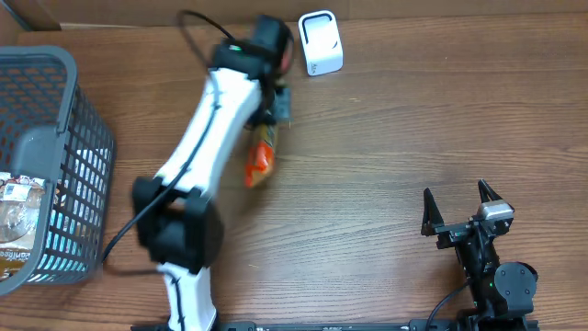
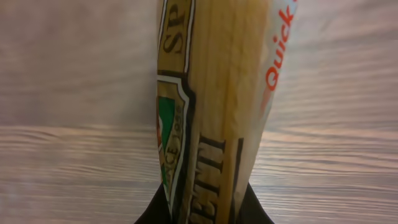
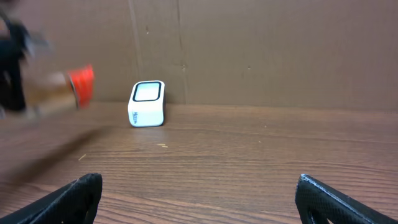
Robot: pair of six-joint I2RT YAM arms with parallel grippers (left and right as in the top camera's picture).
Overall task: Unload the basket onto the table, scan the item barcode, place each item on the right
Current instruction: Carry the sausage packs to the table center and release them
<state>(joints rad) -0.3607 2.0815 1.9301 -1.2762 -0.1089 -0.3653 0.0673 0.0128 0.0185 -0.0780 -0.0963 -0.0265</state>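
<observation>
A long spaghetti packet with a tan body and an orange-red end hangs above the table, held by my left gripper, which is shut on it. In the left wrist view the spaghetti packet rises from between the dark fingers and fills the middle. The white barcode scanner stands at the back of the table, just right of the left arm; in the right wrist view the scanner stands by the cardboard wall, with the blurred packet to its left. My right gripper is open near the front right, nothing between its fingers.
A grey mesh basket at the left edge holds other packaged goods. A cardboard wall closes off the back of the table.
</observation>
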